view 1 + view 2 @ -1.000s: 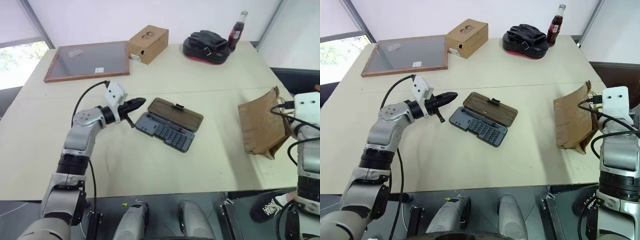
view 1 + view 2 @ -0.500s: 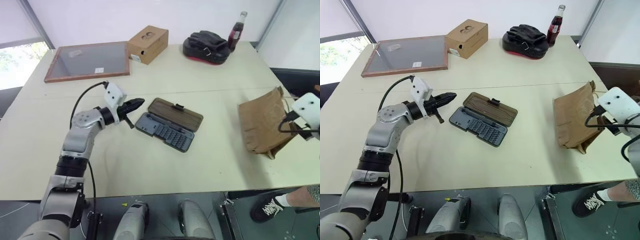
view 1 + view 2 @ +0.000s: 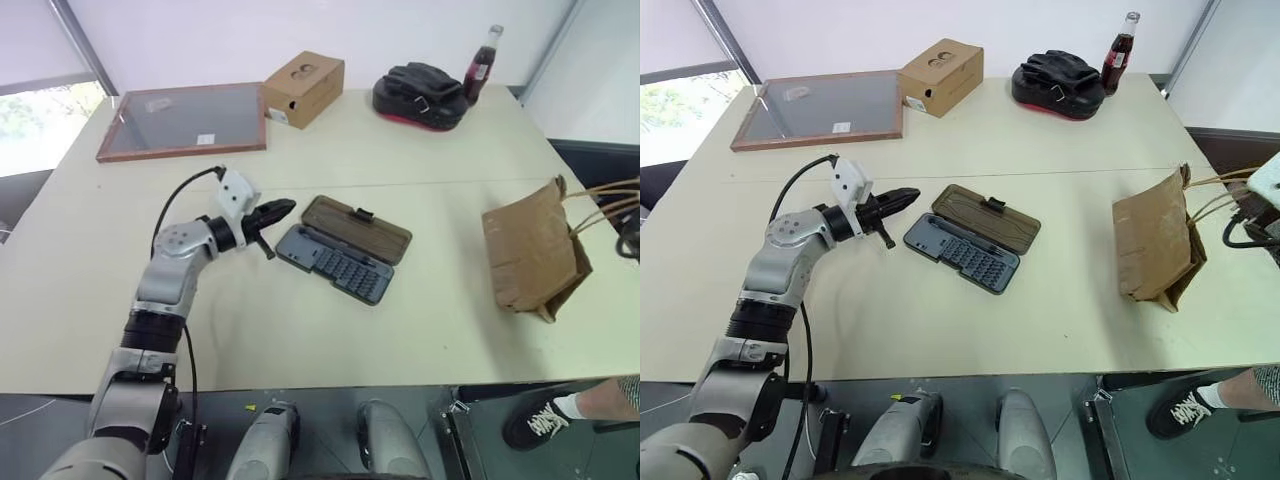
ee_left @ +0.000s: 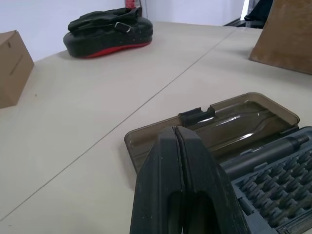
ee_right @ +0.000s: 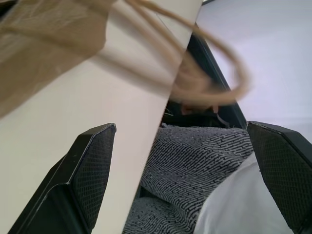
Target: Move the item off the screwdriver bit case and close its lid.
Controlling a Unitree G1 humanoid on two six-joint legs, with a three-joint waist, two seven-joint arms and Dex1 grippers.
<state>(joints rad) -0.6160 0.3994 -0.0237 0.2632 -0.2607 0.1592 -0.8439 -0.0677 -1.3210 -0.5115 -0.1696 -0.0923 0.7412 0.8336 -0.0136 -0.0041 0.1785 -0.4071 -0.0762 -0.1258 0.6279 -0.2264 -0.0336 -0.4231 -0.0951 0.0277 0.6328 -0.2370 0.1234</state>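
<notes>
Left eye view: the paper bag [image 3: 535, 250] lies on the worktop [image 3: 420, 130] at 3 o'clock, near the right edge, well apart from the screwdriver bit case [image 3: 335, 262] at centre. The first step looks done. The case is open, its lid [image 3: 357, 227] folded flat toward 1 o'clock of the bit tray. The left gripper [image 3: 272, 212] sits just beside the case's 9 o'clock corner, jaws pressed together.

Right eye view: same layout. The bag's loop handles [image 3: 1215, 195] stick out past the worktop edge. At 12 o'clock sit a wood-framed board [image 3: 825, 108], a cardboard box [image 3: 940, 76], a black pad [image 3: 1058, 82] and a bottle [image 3: 1118, 40].

Left wrist view: shut jaws point at the lid's near corner; the black latch [image 4: 197, 115] shows on the lid's edge. Lid not yet closed; that is what remains.

Right wrist view: the right gripper [image 5: 187, 180] has jaws spread wide and empty, handles loose beyond them.
</notes>
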